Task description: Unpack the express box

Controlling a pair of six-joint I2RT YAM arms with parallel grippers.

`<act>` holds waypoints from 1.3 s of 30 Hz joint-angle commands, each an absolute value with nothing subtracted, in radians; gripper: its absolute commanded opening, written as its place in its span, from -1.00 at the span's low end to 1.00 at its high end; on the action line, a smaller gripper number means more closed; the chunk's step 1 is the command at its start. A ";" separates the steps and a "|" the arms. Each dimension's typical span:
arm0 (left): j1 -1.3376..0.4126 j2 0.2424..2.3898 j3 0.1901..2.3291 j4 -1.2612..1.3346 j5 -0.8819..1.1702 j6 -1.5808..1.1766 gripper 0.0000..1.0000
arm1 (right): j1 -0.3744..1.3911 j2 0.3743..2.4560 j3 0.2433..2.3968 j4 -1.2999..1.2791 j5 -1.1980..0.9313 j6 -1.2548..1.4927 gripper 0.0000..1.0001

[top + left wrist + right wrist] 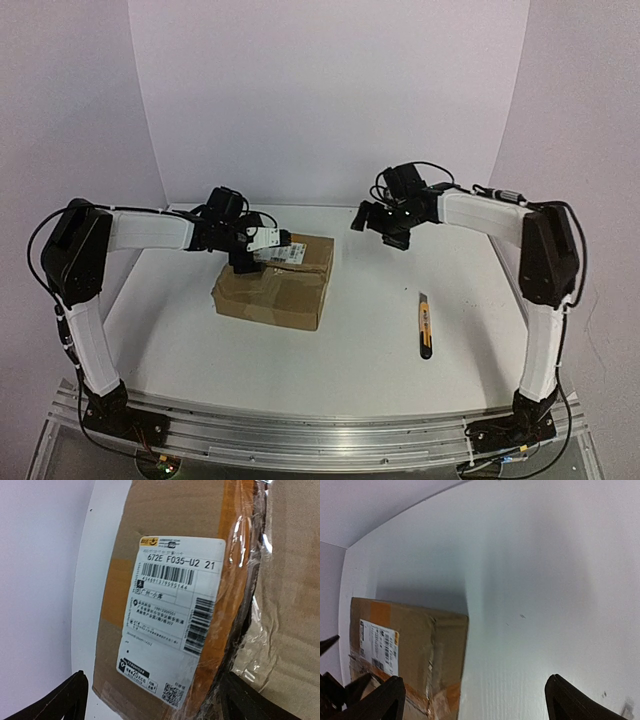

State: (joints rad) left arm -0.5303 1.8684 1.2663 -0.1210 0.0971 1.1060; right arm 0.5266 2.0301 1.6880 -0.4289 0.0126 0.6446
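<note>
White flat walls, plain white tabletop [380,330], matte and smooth. The box [275,285] sits left of centre on it: brown corrugated card, shallow and squarish, its corners softened and its top a little rumpled. A glossy white barcode label [175,620] lies flat on the top, beside orange-brown tape and a wrinkled clear film [250,605] over the seam.

The flaps look shut and nothing has been taken out, so I judge the unpacking barely begun. Whether the seam is already cut, I cannot tell.

A slim yellow-and-black knife [425,326] lies well to the right. The left pincer [243,262] hangs over the box's far edge, jaws apart. The right pincer [385,228] is in the air to the box's right, jaws wide and empty.
</note>
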 commanded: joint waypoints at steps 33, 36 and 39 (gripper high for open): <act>-0.232 1.403 0.938 -0.533 0.291 0.979 0.69 | 0.840 1.749 0.992 -0.137 -0.183 0.675 0.39; -0.222 1.422 0.930 -0.531 0.297 0.969 0.66 | 0.897 1.641 0.957 -0.256 -0.109 0.721 0.40; -0.205 1.425 0.903 -0.504 0.304 0.983 0.63 | 0.902 1.565 1.017 -0.414 -0.021 0.683 0.49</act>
